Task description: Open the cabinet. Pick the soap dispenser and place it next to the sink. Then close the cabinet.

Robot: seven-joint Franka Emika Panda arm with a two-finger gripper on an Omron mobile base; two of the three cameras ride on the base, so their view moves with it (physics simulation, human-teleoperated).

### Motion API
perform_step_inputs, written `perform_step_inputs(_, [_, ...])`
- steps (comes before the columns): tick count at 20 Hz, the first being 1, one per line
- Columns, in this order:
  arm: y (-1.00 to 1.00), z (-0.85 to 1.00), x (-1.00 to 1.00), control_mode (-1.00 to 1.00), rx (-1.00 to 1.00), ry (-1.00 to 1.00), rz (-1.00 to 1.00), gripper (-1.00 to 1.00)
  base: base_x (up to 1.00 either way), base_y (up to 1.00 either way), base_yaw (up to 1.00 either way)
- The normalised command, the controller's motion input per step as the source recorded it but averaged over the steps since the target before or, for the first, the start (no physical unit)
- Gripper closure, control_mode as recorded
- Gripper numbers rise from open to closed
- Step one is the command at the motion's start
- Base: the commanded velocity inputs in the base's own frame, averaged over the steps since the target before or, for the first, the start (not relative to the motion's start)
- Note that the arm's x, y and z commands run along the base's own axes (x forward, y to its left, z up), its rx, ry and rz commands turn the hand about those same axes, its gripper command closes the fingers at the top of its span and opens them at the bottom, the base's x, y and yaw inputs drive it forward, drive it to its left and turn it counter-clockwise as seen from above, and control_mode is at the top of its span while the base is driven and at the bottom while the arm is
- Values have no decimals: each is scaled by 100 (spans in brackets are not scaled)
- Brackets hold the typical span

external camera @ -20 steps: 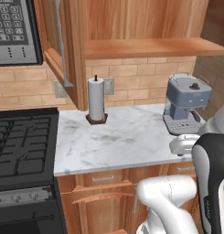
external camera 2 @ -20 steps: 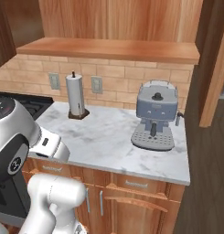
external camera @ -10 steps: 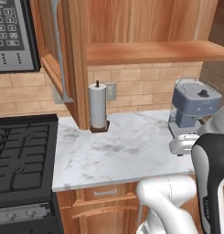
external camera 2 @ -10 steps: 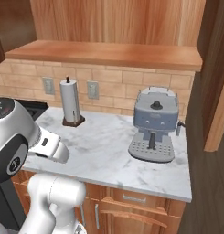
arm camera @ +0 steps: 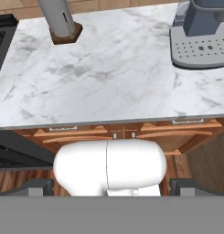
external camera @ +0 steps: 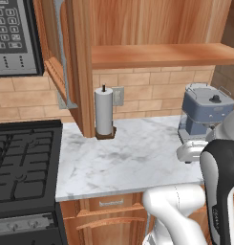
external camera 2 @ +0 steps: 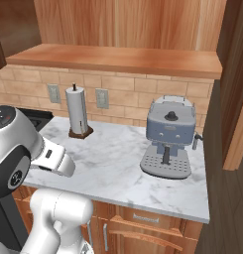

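We see the cabinet already standing open: one door swings out at the left in the left base view, another hangs at the right edge of the right base view, and the plain wooden shelf floor lies bare where we can see it. The soap dispenser is not among the things we can make out here, so we cannot say where it stands.

On the marble table we find a paper towel roll on its brown base near the back wall and a grey-blue coffee machine well apart from it toward the right. A black stove adjoins the table on the left, with a microwave above it.

Our gripper hangs higher than the table top, back from its edge, over our own arm base, with its two dark tips set far apart, fully open and holding nothing.

We judge that the opening step is done and the pick is yet to begin. The next move calls for us to bring the bottle into sight before reaching for it.
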Motion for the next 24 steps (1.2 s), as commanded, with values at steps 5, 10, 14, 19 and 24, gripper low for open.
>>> perform_step_inputs(5, [0, 0, 0, 100, 0, 0, 0, -100, 0, 0, 0])
perform_step_inputs(10, [0, 0, 0, 100, 0, 0, 0, -100, 0, 0, 0])
perform_step_inputs(14, [0, 0, 0, 100, 0, 0, 0, -100, 0, 0, 0])
perform_step_inputs(19, [0, 0, 0, 100, 0, 0, 0, -100, 0, 0, 0])
perform_step_inputs(24, [0, 0, 0, 100, 0, 0, 0, -100, 0, 0, 0])
